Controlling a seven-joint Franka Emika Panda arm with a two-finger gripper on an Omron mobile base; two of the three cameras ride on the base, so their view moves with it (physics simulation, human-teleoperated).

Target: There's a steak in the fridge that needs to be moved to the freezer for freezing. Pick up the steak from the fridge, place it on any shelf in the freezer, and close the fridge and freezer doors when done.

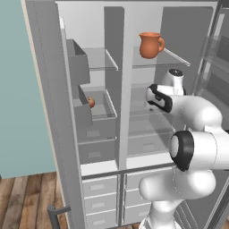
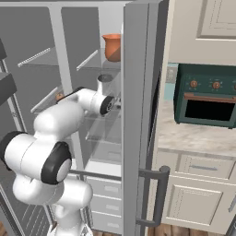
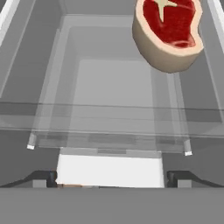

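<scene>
One steak [image 3: 168, 33] — clear glass shelf [image 3: 109, 127]

Steak [image 3: 168, 33] flat on glass shelf; fridge [image 1: 147, 94] doors open.

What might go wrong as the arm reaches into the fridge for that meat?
The steak lies off to one side of the gripper, so a straight reach could miss it or nudge it deeper. The glass shelf edge sits between them and might get bumped. Both doors stand open near the arm, which could clip one.
</scene>
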